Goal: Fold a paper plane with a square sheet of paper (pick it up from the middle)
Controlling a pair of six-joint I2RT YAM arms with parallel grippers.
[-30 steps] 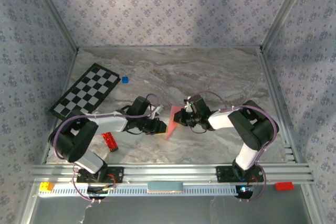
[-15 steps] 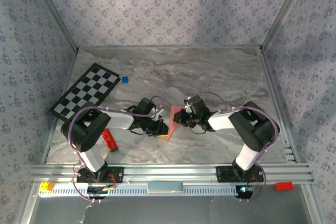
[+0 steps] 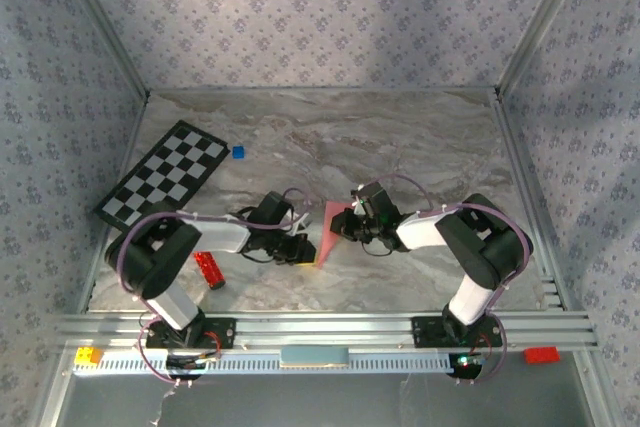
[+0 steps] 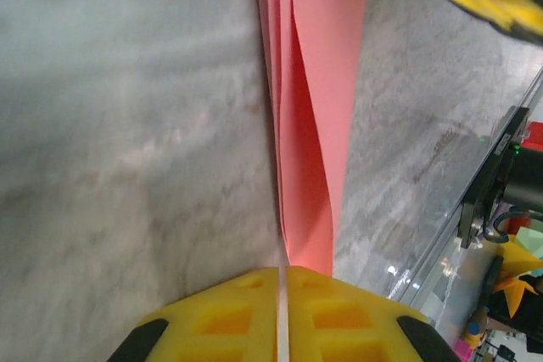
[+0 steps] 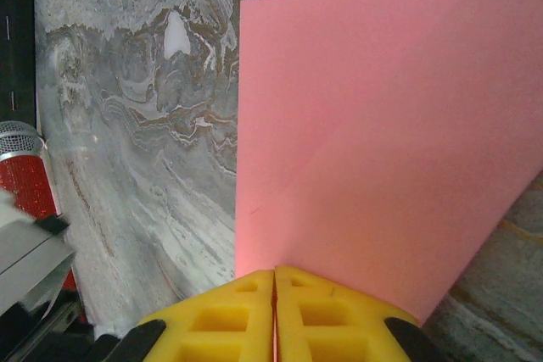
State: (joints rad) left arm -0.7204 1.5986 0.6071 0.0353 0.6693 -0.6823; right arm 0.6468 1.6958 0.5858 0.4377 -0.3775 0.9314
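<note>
The square sheet of paper [image 3: 328,230] is salmon pink and folded, and it stands on edge at the table's middle between my two grippers. My left gripper [image 3: 311,250] meets it from the left, low down. In the left wrist view the yellow fingers [image 4: 229,311] are pressed together at my left gripper [image 4: 282,271], with the sheet's [image 4: 316,125] layered edge running into them. My right gripper [image 3: 343,227] holds the other side. In the right wrist view my right gripper [image 5: 274,274] is shut on the sheet's [image 5: 382,133] flat face, which shows a diagonal crease.
A black-and-white checkerboard [image 3: 165,185] lies at the far left with a tiny blue cube [image 3: 238,152] beside it. A red glittery bar [image 3: 209,269] lies near the left arm and shows in the right wrist view as the red bar [image 5: 25,184]. Patterned walls enclose the table.
My left gripper has closed onto the paper's lower edge and its arm has shifted slightly. The paper looks about the same as before. The right gripper has kept its hold.
</note>
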